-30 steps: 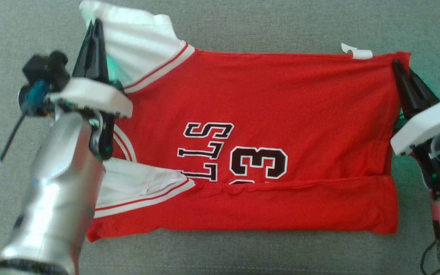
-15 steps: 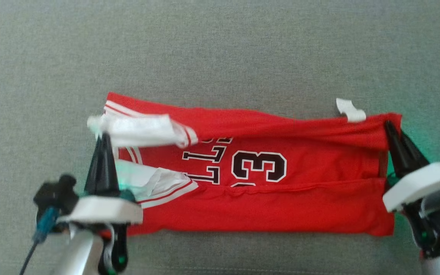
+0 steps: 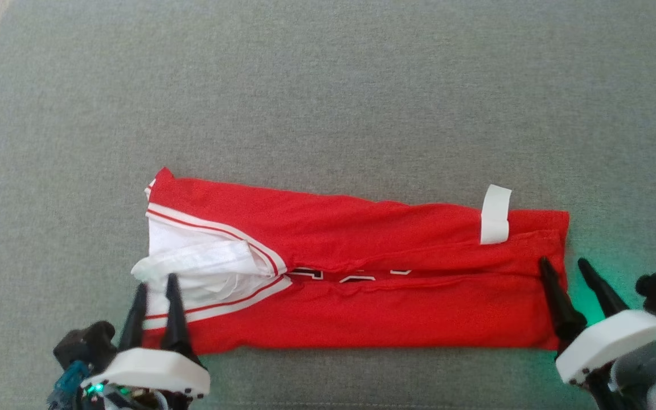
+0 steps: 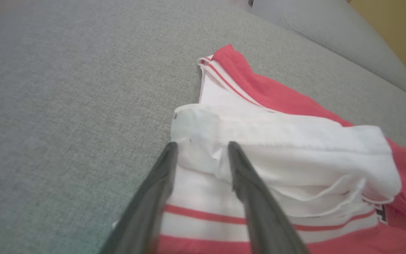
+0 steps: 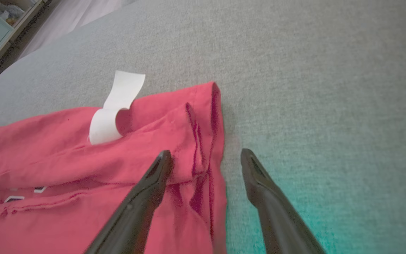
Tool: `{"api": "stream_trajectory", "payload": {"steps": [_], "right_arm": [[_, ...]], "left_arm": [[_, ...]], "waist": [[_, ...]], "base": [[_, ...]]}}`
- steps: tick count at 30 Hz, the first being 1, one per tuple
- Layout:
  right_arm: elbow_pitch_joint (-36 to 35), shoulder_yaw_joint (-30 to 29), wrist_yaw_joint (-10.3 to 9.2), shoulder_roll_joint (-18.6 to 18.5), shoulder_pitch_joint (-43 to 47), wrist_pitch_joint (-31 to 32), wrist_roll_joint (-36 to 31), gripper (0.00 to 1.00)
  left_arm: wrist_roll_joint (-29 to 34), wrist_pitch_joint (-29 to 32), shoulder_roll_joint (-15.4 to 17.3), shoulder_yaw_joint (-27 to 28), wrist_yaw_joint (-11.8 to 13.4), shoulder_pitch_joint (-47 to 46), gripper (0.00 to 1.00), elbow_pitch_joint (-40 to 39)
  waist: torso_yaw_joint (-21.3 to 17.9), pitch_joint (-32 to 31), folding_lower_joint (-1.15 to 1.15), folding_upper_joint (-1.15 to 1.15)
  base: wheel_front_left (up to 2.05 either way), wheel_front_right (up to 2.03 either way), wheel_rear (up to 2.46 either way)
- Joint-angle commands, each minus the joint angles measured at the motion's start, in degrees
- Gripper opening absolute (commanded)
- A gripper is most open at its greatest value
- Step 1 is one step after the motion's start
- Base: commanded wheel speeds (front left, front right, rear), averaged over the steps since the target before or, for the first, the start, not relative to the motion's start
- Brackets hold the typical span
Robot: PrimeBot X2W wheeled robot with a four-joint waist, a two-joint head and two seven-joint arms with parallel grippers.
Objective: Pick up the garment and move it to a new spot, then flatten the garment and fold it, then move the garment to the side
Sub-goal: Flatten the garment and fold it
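Both empty, fingers parted: left gripper point(image 3: 156, 282) over white sleeve end of folded jersey point(image 3: 362, 307), right gripper point(image 3: 564, 262) straddling hem end; long axis left-right across grey cushion point(image 3: 328, 114).

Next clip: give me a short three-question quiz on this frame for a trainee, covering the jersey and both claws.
1. True or false: the left claw is shut on the jersey.
2. The white tag lies nearer which end of the jersey? A. the left claw's end. B. the right claw's end. C. the exact middle.
3. Fill in: the right claw is ___, with one finger over the jersey and the other over the grey cushion.
Key: 1. False, its fingers stand apart. 2. B. 3. open.
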Motion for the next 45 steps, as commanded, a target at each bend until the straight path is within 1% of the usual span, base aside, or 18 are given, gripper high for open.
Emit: {"api": "stream_trajectory", "payload": {"steps": [1,3,7,11,14,18,23,28,35,38,41,42,45], "right_arm": [[-1.94,1.31,-0.04,-0.16,0.47,0.29,-0.19,1.00],[-2.48,1.37,-0.04,0.04,1.64,0.63,-0.25,1.00],[-6.14,-0.17,-0.04,0.57,3.21,0.76,-1.42,1.00],[-9.97,-0.97,-0.04,0.85,1.84,0.13,-3.24,1.00],[-12.56,-1.44,-0.04,1.04,-0.31,-0.51,-4.87,1.00],[-14.83,-1.07,-0.04,1.13,-3.59,-1.11,-5.49,1.00],[-15.46,-0.43,-0.04,1.22,-6.41,-1.45,-6.28,1.00],[-14.96,-0.69,-0.04,1.64,-6.48,-1.50,-6.68,1.00],[-13.46,-1.62,-0.04,2.11,-4.95,-1.07,-6.74,1.00],[-10.33,-1.92,-0.04,2.28,-3.23,-0.80,-6.34,1.00],[-5.59,-1.21,-0.04,2.46,-1.87,-1.15,-5.29,1.00],[-5.59,-1.21,-0.04,2.46,-1.87,-1.15,-5.29,1.00],[-0.16,-0.74,-0.04,2.58,-1.72,-2.35,-4.58,1.00]], "left_arm": [[-0.21,-0.21,0.67,2.51,0.16,0.31,1.00,-0.65],[-0.08,-0.80,0.76,2.70,0.30,0.52,1.00,0.20],[3.45,-4.35,2.35,3.18,2.07,0.31,1.00,-0.26],[7.84,-7.15,4.40,3.36,4.21,-1.03,1.00,-2.88],[10.38,-7.61,5.54,2.97,5.28,-2.56,1.00,-6.06],[13.05,-6.24,7.10,1.93,5.74,-6.01,1.00,-8.93],[14.48,-5.15,7.52,0.89,5.47,-10.46,1.00,-8.31],[14.84,-6.63,6.94,0.17,4.85,-12.54,1.00,-5.64],[14.82,-7.61,6.73,-0.69,4.12,-12.81,1.00,-3.78],[14.83,-7.77,6.65,-1.12,3.84,-13.02,1.00,-3.44],[14.74,-7.86,6.45,-1.52,3.68,-13.13,1.00,-3.17],[14.74,-7.86,6.45,-1.52,3.68,-13.13,1.00,-3.17],[14.69,-8.16,6.14,-1.88,3.53,-13.37,1.00,-2.68]], "waist": [[-0.38,-0.56,0.01,0.00],[-0.61,-1.14,0.01,0.00],[-1.10,-2.43,0.01,0.00],[-1.56,-3.27,0.01,0.00],[-1.84,-3.65,0.01,0.00],[-1.86,-3.66,0.01,0.00],[-1.77,-3.64,0.01,0.00],[-1.50,-3.93,0.01,0.00],[-0.82,-4.15,0.01,0.00],[-0.20,-3.97,0.01,0.00],[0.20,-3.62,0.01,0.00],[0.20,-3.62,0.01,0.00],[0.54,-3.11,0.01,0.00]], "base": [[0.00,0.00,0.00],[0.00,0.00,0.00],[0.00,0.00,0.00],[0.00,0.00,0.00],[0.00,0.00,0.00],[0.00,0.00,0.00],[0.00,0.00,0.00],[0.00,0.00,0.00],[0.00,0.00,0.00],[0.00,0.00,0.00],[0.00,0.00,0.00],[0.00,0.00,0.00],[0.00,0.00,0.00]]}}
